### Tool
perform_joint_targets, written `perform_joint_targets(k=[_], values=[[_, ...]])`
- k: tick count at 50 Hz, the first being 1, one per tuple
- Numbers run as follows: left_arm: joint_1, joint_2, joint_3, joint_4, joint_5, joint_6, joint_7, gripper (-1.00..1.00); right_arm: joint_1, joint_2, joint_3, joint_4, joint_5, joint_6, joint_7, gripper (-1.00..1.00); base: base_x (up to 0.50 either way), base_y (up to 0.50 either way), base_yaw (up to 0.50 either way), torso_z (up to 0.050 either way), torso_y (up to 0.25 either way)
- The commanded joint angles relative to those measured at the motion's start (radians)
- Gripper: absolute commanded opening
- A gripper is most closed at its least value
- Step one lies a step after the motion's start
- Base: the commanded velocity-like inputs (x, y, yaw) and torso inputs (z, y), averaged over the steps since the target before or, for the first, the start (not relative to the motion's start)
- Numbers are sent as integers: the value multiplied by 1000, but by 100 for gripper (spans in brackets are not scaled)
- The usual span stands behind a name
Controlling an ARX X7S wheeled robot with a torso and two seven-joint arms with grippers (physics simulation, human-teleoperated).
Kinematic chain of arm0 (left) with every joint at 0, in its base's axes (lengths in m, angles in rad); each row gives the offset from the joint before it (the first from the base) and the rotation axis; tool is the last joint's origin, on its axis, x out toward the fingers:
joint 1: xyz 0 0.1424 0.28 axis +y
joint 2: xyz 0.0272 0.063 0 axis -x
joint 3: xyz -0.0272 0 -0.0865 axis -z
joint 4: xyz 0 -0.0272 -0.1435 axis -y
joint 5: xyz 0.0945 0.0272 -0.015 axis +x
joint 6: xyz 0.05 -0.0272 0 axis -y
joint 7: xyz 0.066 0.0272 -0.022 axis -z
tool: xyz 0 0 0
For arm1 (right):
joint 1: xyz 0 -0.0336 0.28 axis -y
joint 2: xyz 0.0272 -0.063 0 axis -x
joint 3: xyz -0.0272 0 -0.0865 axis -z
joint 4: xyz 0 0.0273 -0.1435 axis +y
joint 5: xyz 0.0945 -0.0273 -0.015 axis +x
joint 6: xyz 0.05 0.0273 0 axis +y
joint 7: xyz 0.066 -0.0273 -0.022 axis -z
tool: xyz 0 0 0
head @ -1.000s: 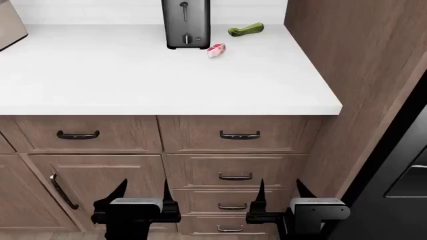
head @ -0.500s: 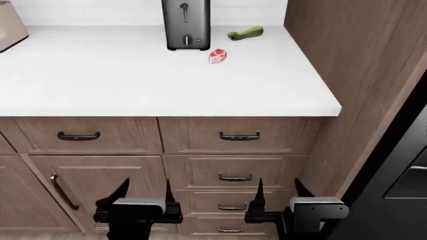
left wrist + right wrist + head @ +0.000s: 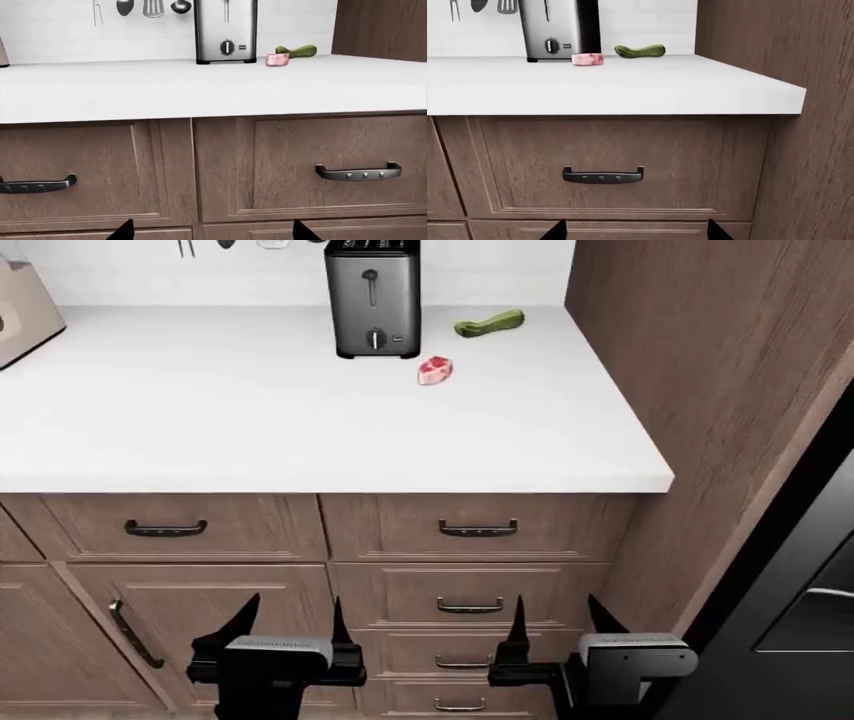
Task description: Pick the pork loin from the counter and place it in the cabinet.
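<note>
The pork loin (image 3: 434, 370), a small pink-red slice with a whitish rim, lies on the white counter (image 3: 267, 410) just right of the toaster; it also shows in the left wrist view (image 3: 277, 60) and the right wrist view (image 3: 587, 59). My left gripper (image 3: 287, 625) and right gripper (image 3: 554, 625) hang low in front of the drawers, far below the counter, both open and empty. Only the fingertips (image 3: 123, 231) show in the left wrist view, and the fingertips (image 3: 557, 231) in the right wrist view. No cabinet above the counter is in view.
A silver toaster (image 3: 372, 300) stands at the counter's back. A green zucchini (image 3: 489, 324) lies behind the loin. A tall wooden panel (image 3: 694, 390) bounds the counter on the right. Drawers with dark handles (image 3: 478, 529) fill the front below. Utensils hang on the wall (image 3: 153, 7).
The head view has shifted so the counter and its objects sit lower in frame; more of the back wall shows. The grippers have stayed in place, open.
</note>
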Motion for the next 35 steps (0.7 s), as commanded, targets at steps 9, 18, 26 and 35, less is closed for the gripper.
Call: perform_joint_targets(k=[9,18,26,35], values=[[-1,-22,27,-2,-15,12,-25,100,0,23,-24,-8,27,0,21,100,0,0,0,50,42],[-1,-28,36,2,-22,6,-39,100,-1,32,-30,-14,2,-18,59,100,0,253,0,6,5],[-8,-36,46,2,-29,4,-43,100,8,39,-43,-6,5,-15,60,100,0,500,0,0,0],[-13,-41,53,-7,-37,6,-50,100,18,43,-49,14,26,-22,58,100,0,278,0,0,0]])
